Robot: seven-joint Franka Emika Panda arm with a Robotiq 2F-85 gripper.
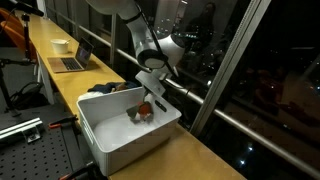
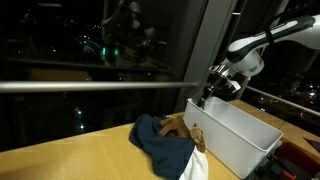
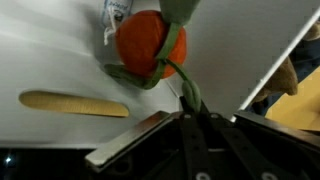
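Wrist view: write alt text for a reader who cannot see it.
An orange plush fruit with green leaves sits inside a white bin, its green stem running down into the gripper, whose fingers look closed on it. The wooden table shows through a handle slot in the bin wall to its left.
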